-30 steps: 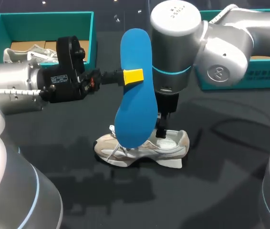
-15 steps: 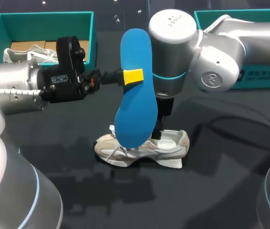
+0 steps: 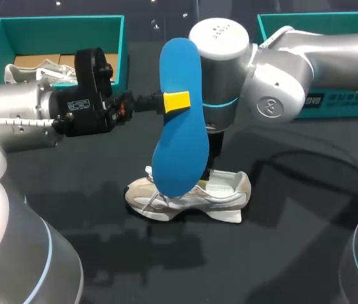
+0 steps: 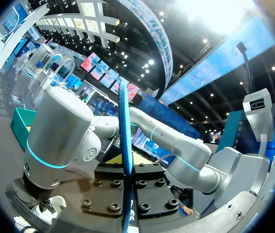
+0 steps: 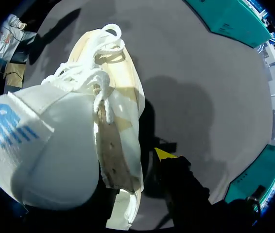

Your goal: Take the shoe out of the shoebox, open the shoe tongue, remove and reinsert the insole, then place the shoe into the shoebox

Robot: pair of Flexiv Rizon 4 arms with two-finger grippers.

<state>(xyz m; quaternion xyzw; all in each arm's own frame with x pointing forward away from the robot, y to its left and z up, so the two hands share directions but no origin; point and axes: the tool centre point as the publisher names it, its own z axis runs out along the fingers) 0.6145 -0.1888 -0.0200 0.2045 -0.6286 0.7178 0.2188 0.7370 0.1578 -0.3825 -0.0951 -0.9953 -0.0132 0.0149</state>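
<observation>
On the middle of the dark table [image 3: 293, 240], somewhat toward its near edge, a beige and white lace-up sneaker [image 3: 224, 196] stands on its sole, toe toward the left edge and heel toward the right edge. In the right wrist view its padded white tongue with a blue logo [image 5: 40, 160] stands up beside the loose white laces [image 5: 96, 80], and the pale inside of the shoe shows next to it.

A bright blue foam insole [image 3: 180, 126] hangs upright over the laced front of the sneaker. Its lower end overlaps the laces in the head view, and contact there cannot be judged. The left gripper [image 3: 176, 101] comes in level from the left edge and clamps the insole at its narrow waist. In the left wrist view the insole stands edge-on between the two black finger plates.

The right arm [image 3: 280, 82] reaches in from the far right corner, and the right gripper [image 3: 212, 172] points straight down at the sneaker's opening near the heel. It does not yet grip the shoe.

At the far left corner sits an open teal cardboard shoebox [image 3: 59, 25], holding a second pale sneaker [image 3: 40, 68] on brown paper. A second teal box part [image 3: 331, 104] lies at the far right corner, partly behind the right arm.
</observation>
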